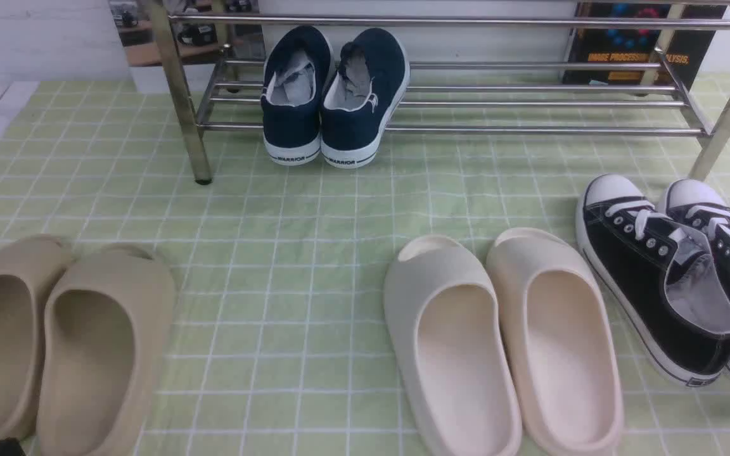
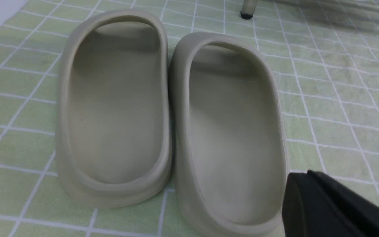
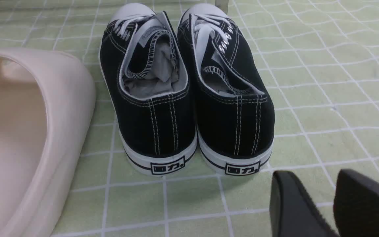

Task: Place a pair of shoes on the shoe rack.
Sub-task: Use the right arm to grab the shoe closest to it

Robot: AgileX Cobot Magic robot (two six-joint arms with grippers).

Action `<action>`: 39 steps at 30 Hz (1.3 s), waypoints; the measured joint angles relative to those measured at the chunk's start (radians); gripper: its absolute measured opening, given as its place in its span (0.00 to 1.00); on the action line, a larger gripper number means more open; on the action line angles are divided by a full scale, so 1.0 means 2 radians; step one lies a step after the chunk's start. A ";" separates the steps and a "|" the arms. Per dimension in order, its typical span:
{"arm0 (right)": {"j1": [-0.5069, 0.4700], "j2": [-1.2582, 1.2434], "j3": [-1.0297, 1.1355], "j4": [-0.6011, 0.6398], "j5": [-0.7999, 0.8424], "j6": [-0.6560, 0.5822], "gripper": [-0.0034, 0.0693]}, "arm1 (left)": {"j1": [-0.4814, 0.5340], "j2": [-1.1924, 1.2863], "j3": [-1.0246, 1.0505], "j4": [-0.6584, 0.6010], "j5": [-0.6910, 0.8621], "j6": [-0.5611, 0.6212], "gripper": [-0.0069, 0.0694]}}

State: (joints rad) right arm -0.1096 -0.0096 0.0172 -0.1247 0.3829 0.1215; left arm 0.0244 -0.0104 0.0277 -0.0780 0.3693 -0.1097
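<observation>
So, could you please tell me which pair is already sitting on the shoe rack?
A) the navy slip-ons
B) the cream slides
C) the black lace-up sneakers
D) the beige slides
A: the navy slip-ons rest on the lower bars of the shoe rack; the black sneakers stand on the cloth in front.

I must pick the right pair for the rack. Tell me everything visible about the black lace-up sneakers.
The black sneakers are low-top canvas with white stitching, white laces through metal eyelets, white rubber toe caps and white soles with a dark stripe and a heel label. Grey paper fills them. They stand upright, side by side, touching, on the green checked cloth, toes toward the shoe rack, beside a cream slide. Nothing holds them.
</observation>
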 joint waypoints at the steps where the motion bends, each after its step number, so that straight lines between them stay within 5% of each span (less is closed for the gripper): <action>1: 0.000 0.000 0.000 0.007 0.000 0.000 0.38 | 0.000 0.000 0.000 0.000 0.000 0.000 0.11; 21: 0.000 0.000 0.000 0.049 0.000 0.000 0.38 | 0.000 0.000 0.000 0.000 0.000 0.000 0.11; 35: 0.000 0.000 -0.001 0.198 0.002 0.003 0.38 | 0.000 0.000 0.000 0.000 0.000 0.000 0.13; 38: 0.000 0.000 0.000 0.274 0.005 0.042 0.38 | 0.000 0.000 0.000 0.000 0.000 0.000 0.13; 39: 0.000 0.000 0.002 0.344 0.007 0.078 0.38 | 0.000 0.000 0.000 0.000 0.000 0.000 0.13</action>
State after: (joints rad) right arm -0.1096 -0.0096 0.0216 0.5639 0.3971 0.2775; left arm 0.0244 -0.0104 0.0277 -0.0780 0.3690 -0.1097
